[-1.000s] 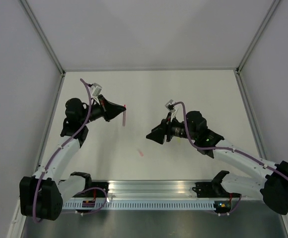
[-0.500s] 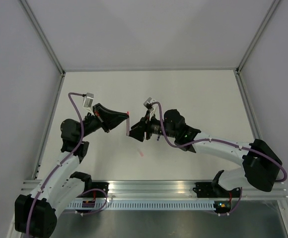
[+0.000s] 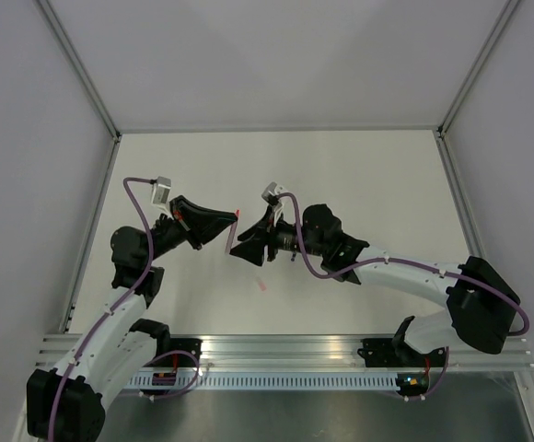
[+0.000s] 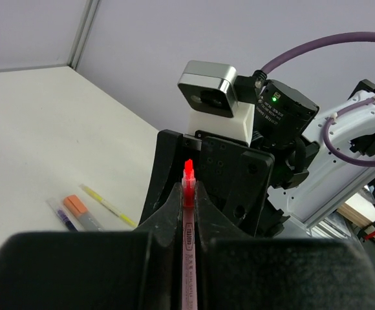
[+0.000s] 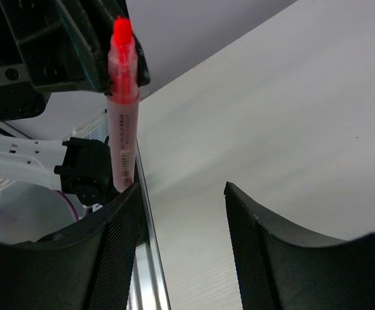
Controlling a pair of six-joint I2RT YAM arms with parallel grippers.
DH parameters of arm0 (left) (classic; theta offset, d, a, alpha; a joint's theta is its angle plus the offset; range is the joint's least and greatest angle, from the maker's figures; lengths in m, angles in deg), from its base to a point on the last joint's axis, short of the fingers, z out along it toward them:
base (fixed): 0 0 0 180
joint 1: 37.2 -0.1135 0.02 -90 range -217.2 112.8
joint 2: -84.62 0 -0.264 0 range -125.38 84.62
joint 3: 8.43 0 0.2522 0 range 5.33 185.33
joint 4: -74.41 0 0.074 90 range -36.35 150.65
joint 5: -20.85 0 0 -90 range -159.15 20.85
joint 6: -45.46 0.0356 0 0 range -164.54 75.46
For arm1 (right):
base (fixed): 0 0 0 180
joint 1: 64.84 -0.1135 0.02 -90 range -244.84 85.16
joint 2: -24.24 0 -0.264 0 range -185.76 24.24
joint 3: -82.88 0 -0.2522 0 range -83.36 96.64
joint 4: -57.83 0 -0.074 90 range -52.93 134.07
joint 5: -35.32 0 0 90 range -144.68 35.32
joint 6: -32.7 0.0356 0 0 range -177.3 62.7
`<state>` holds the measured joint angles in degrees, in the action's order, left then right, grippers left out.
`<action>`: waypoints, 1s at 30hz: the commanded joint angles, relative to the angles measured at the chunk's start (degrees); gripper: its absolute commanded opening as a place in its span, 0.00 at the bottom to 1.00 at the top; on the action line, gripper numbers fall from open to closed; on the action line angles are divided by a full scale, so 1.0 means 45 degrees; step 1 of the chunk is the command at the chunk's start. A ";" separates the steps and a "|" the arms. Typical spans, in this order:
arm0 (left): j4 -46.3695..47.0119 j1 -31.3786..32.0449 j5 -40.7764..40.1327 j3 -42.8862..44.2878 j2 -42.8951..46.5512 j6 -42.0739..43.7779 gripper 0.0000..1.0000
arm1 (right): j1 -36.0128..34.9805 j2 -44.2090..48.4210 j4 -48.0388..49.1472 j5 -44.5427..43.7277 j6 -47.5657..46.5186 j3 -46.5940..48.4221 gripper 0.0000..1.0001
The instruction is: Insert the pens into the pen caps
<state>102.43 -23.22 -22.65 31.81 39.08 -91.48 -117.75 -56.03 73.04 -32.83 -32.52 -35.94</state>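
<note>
Between your two grippers, held clear of the table [image 3: 359, 166], is the pink pen [image 3: 230, 236], the item under work. Your left gripper [image 4: 189, 190] is clamped on its barrel: the left wrist view shows both fingers pressed against the pen, with the red tip projecting beyond them. Your right gripper [image 5: 181, 216] faces it with jaws spread and nothing between them. In the right wrist view the pen's lower end sits just beside the finger [image 5: 113, 245] at the left of that view; whether the two touch cannot be settled from that angle.

A pale pink cap [image 3: 261, 284] lies on the table, nearer the arm bases than both grippers and apart from them.

Noted on the table in the left wrist view, grouped close together: a yellow pen [image 4: 107, 204], an orange cap [image 4: 77, 205], a dark purple pen [image 4: 63, 217] and what appears to be a grey pen [image 4: 89, 221] just beside the cap. All four lie well apart from both grippers.
</note>
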 commanded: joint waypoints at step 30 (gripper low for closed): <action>0.1418 0.0038 -0.1289 -0.0786 0.1116 -0.0741 0.02 | -0.0548 -0.0951 0.4595 0.1044 0.2461 0.0283 0.38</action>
<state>104.55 -23.22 -26.37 29.10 43.35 -93.23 -119.82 -59.42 85.92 -29.44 -25.07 -35.63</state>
